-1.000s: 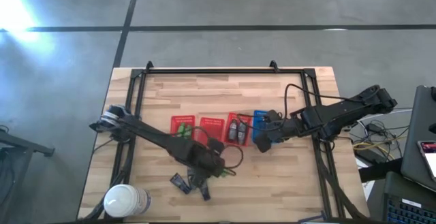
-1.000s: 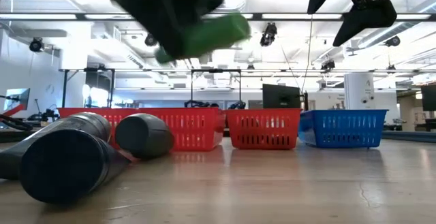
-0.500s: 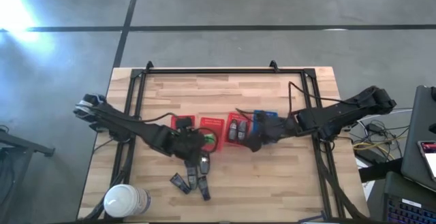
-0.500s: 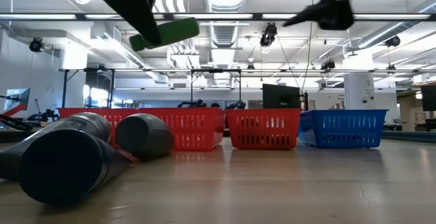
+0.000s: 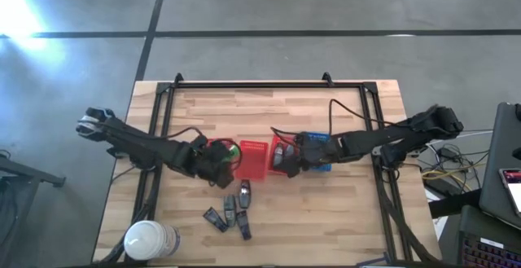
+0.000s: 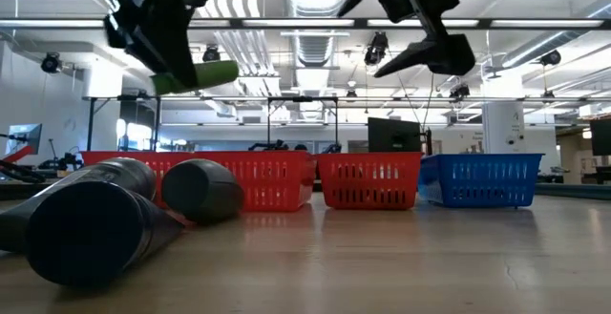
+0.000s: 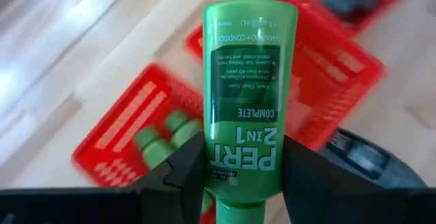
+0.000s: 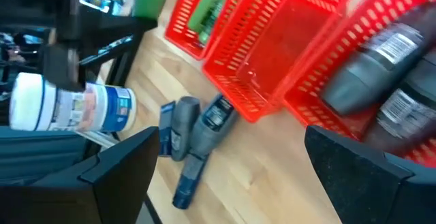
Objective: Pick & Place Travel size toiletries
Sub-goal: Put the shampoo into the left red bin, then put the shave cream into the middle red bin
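Here the left gripper point(image 7: 238, 176) clamps a green tube point(image 7: 246, 108) above a red basket point(image 7: 129, 122), while the right gripper point(image 8: 231, 163) gapes over dark bottles point(image 8: 381, 94).

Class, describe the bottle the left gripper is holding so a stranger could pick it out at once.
Find the row of mesh baskets mid-table. Above its leftmost red basket, the left gripper holds a green tube. It alone is lifted off the table and reads "Pert 2 in 1".

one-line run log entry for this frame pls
left hand: shut on green tube, above leftmost red basket | right hand: open, empty, over third red basket | dark bottles: on table
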### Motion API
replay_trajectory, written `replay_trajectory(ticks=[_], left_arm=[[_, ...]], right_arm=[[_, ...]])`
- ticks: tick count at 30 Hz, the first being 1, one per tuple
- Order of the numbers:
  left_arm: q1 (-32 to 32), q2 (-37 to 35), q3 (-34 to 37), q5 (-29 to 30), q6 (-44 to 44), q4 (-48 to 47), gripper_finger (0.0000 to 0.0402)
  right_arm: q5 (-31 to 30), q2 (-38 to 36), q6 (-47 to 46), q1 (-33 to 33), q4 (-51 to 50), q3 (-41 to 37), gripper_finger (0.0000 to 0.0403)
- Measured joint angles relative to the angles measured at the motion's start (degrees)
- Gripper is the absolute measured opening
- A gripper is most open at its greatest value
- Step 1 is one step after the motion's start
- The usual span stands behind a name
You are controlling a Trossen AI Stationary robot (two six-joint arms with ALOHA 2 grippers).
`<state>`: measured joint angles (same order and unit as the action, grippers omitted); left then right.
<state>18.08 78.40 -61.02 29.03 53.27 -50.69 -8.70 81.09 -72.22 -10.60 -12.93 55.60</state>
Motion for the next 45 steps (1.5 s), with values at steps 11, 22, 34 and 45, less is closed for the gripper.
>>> replay_trajectory(ticks=[11,22,34,45], left_arm=[[-8.12,-6.90,17.10,-7.08,32.65,8.28,0.0152],[-9.45,-7.44,23.83,-8.11,39.35,19.24,0.0185],[-9.14,-7.53,17.65,-6.69,28.89,18.17,0.0250],[5.40,-5.05,9.68,-25.56,-44.79,30.12,0.0243]], right_arm=[[0.16,0.52,1.53,1.30,-0.18,0.10,0.0364],[0.12,0.49,1.79,1.28,-0.30,0.10,0.0363],[0.21,0.43,3.01,1.28,-0.63,0.05,0.0363],[5.85,0.41,6.19,1.23,-5.27,0.03,0.0363]])
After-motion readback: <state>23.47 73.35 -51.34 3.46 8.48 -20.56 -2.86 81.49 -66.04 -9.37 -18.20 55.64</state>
